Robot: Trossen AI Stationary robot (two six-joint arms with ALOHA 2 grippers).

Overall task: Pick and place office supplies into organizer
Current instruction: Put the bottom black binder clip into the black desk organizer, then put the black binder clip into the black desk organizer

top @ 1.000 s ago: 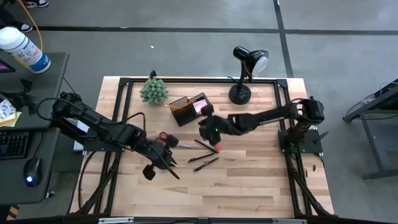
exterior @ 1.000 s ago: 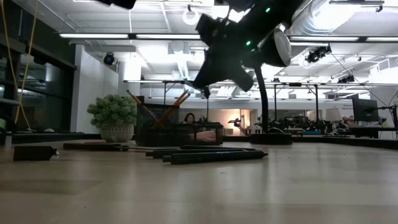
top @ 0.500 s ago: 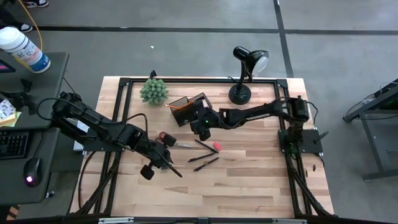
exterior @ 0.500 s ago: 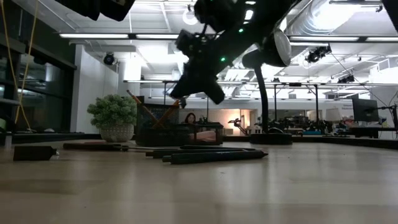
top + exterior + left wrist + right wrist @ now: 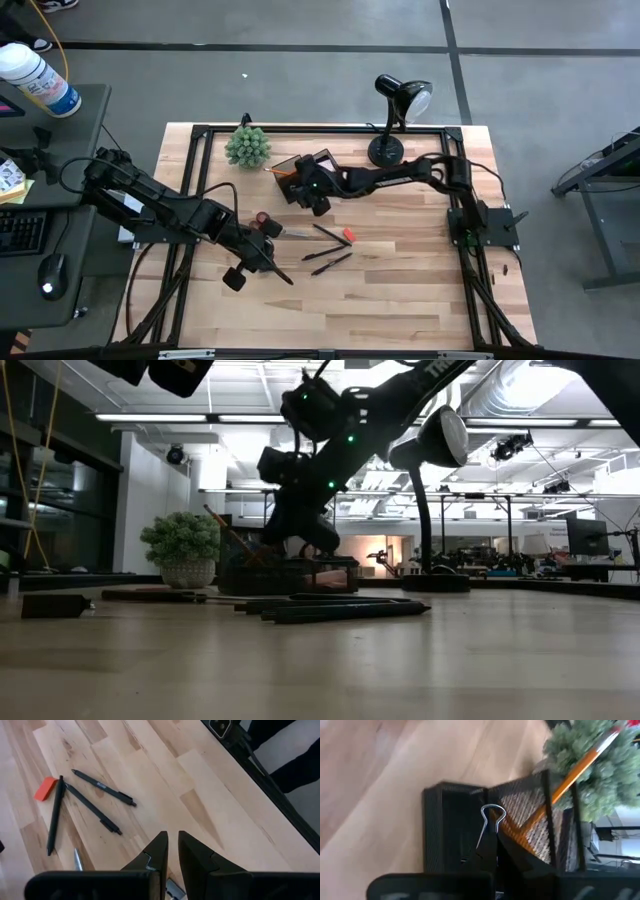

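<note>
I see the left end effector (image 5: pixel 283 276) well above the wooden worktop (image 5: pixel 400 290), fingers nearly closed, gripping nothing. Beside it lie three black pens (image 5: pixel 328 251) and a small red eraser (image 5: pixel 349 236). The right end effector (image 5: pixel 492 851), closed on a small black binder clip with silver wire handle (image 5: pixel 489 827), hangs over the black mesh rectangular organizer (image 5: pixel 302 175).

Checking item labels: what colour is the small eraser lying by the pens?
Orange-red; the eraser shows best in the left wrist view.

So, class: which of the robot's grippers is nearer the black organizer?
The right gripper: it hangs directly over the organizer, shut on a binder clip. The left gripper hovers well away, beyond the pens.
</note>
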